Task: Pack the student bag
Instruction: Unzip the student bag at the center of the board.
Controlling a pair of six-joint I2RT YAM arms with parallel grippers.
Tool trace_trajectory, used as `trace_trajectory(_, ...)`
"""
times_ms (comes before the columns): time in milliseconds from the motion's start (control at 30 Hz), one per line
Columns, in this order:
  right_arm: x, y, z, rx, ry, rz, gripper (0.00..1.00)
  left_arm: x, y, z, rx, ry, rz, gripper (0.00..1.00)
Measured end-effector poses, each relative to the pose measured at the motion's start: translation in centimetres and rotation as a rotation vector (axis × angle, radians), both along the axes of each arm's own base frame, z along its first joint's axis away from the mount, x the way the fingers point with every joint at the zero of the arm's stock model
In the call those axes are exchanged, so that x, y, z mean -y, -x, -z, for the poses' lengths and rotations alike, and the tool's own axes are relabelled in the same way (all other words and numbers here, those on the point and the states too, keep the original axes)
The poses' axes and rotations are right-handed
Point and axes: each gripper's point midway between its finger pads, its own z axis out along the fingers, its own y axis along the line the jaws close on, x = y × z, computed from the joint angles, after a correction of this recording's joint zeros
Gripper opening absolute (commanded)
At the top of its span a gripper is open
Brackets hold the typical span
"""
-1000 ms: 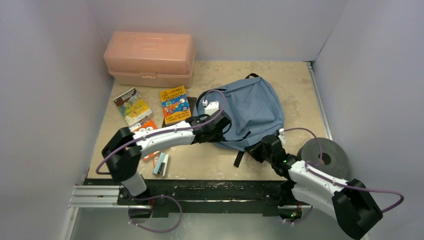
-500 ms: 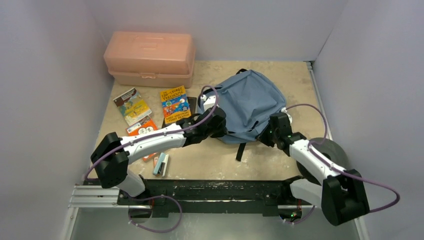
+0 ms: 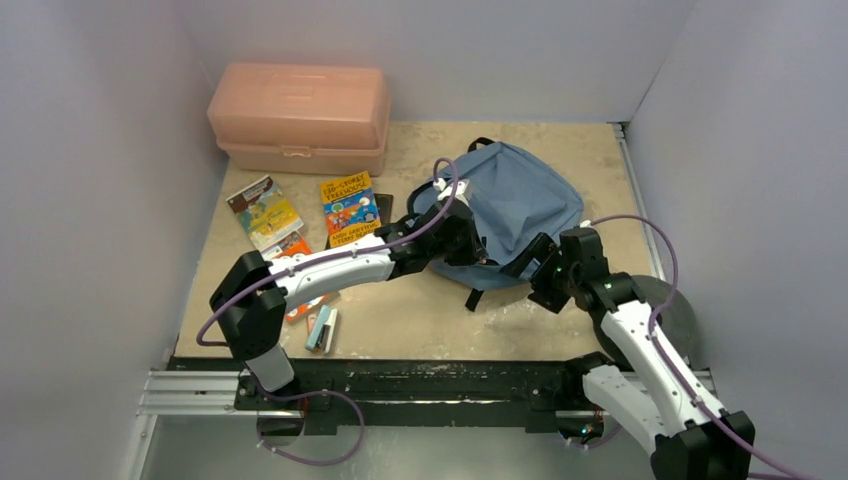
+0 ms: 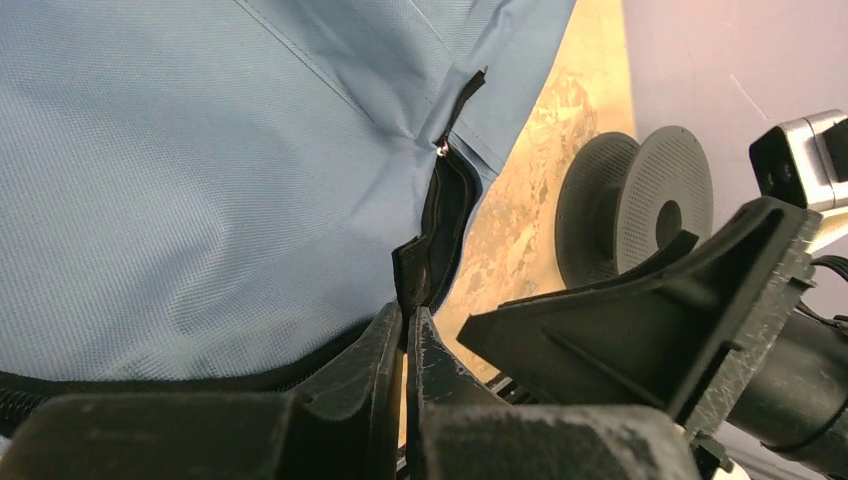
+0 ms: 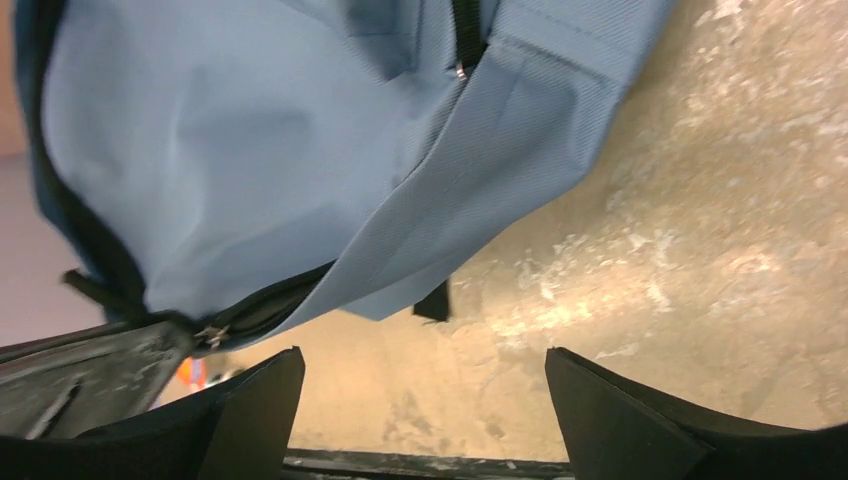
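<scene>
The student bag [image 3: 520, 200] is a dusty-blue backpack lying flat at the middle right of the table, with a black strap [image 3: 474, 298] trailing off its near edge. My left gripper [image 3: 466, 240] is shut on the black zipper edge [image 4: 425, 255] at the bag's near-left rim; the left wrist view shows its jaws [image 4: 405, 312] pinched together on that dark edge. My right gripper [image 3: 528, 268] stands wide open just off the bag's near-right edge. In the right wrist view nothing lies between its fingers [image 5: 255, 390], only bare table, with the bag [image 5: 250, 150] above them.
A salmon-pink plastic box [image 3: 300, 115] stands at the back left. Three picture books [image 3: 265, 212] [image 3: 350, 208] [image 3: 290, 250] and a small striped item [image 3: 322, 328] lie left of the bag. A grey spool [image 3: 682, 305] sits at the near right edge.
The right gripper has opened and let go of the bag. The left gripper has dragged the bag back and to the right, and the right arm has followed it away from the near edge.
</scene>
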Motion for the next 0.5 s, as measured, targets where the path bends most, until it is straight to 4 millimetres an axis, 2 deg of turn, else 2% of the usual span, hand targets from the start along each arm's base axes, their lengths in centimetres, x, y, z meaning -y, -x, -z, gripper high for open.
trace_trajectory(133,-0.7,-0.1,-1.4,0.012,-0.096,0.07,0.93,0.4,0.3,-0.2,-0.013,0.021,0.022,0.0)
trace_trajectory(200,-1.0,-0.6,-1.7,0.017,-0.136,0.106,0.8,0.7,0.5,-0.4,-0.018,0.036,0.028,0.0)
trace_trajectory(267,-1.4,-1.3,-1.5,0.023,-0.186,0.145,0.57,1.0,0.5,-0.7,-0.022,0.058,0.031,0.0)
trace_trajectory(400,-2.6,-2.6,-0.6,0.005,-0.282,0.19,0.53,1.2,0.7,-0.8,-0.03,0.067,0.039,0.0)
trace_trajectory(433,-2.8,-2.9,-0.3,-0.001,-0.292,0.194,0.48,1.0,0.7,-0.6,-0.029,0.062,0.036,0.0)
trace_trajectory(467,-3.0,-3.2,-0.1,-0.006,-0.299,0.196,0.34,0.9,0.7,-0.3,-0.028,0.054,0.033,0.0)
trace_trajectory(500,-3.2,-3.5,0.1,-0.013,-0.305,0.195,0.11,0.7,0.7,0.0,-0.026,0.045,0.032,0.0)
